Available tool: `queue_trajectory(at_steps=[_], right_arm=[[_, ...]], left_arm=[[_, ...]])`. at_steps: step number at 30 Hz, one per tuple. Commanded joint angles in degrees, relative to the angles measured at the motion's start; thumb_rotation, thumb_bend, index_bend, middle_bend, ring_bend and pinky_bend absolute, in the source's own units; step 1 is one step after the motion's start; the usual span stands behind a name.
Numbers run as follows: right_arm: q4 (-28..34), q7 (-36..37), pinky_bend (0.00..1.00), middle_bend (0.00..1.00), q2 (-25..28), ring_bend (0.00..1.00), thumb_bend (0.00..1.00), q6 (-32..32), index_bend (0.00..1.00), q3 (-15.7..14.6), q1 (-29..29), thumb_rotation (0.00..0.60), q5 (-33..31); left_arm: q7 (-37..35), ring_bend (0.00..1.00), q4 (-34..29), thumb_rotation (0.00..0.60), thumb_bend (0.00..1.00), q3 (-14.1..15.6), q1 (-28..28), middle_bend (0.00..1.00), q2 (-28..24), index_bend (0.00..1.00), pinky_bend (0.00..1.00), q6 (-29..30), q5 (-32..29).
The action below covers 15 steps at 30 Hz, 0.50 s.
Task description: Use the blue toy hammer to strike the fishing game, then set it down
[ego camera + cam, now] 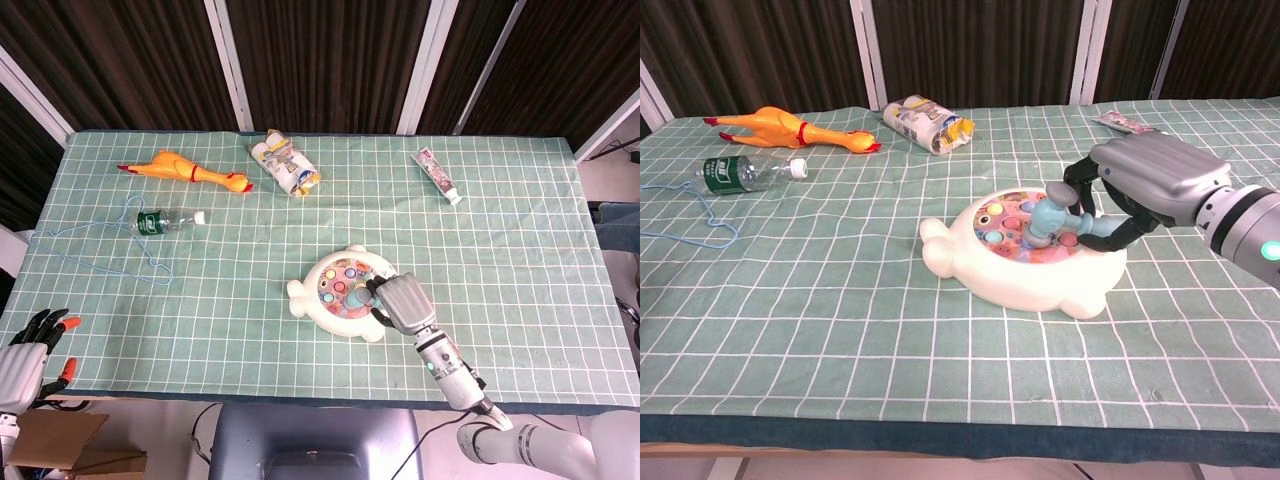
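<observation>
The fishing game [322, 303] [985, 262] is a cream fish-shaped toy with a round multicoloured top, lying near the table's front centre. My right hand [403, 301] [1148, 180] grips the blue toy hammer [358, 297] [1052, 216] by its handle at the game's right side. The hammer's head rests down on the coloured top. My left hand [28, 345] hangs off the front left corner of the table, fingers spread, holding nothing; the chest view does not show it.
On the green checked cloth [200, 320] lie a yellow rubber chicken [187, 171] [790, 129], a plastic bottle [163, 221] [745, 172], a blue wire hanger [95, 238], a snack packet [285, 165] [927, 123] and a tube [437, 174] at the back right.
</observation>
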<state>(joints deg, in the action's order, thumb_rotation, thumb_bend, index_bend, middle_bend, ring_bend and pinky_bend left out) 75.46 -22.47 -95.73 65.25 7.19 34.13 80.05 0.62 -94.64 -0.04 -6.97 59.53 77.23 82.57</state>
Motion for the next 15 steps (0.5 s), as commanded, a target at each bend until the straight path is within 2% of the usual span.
queue_trajectory(at_steps=[1,7,15], right_arm=[[-0.87,0.36,0.95,0.68,-0.51,0.79,1.00,-0.24,0.85,-0.17,0.03,0.600,-0.04],[-1.19,1.41,0.95,0.68,-0.30,0.79,1.00,0.83,0.85,0.13,-0.24,0.600,0.48],[2.34,2.58,0.95,0.68,3.85,0.79,1.00,4.03,0.85,0.76,-1.89,0.600,1.29]], left_arm=[[-0.16,0.06,0.01,0.600,0.44,0.01,0.02,0.11,-0.03,0.23,0.25,0.05,0.06],[-0.29,0.06,0.06,0.600,0.44,0.01,0.03,0.11,-0.08,0.23,0.25,0.07,0.12],[0.12,0.06,0.01,0.600,0.44,0.14,0.01,0.11,0.06,0.23,0.25,-0.03,0.20]])
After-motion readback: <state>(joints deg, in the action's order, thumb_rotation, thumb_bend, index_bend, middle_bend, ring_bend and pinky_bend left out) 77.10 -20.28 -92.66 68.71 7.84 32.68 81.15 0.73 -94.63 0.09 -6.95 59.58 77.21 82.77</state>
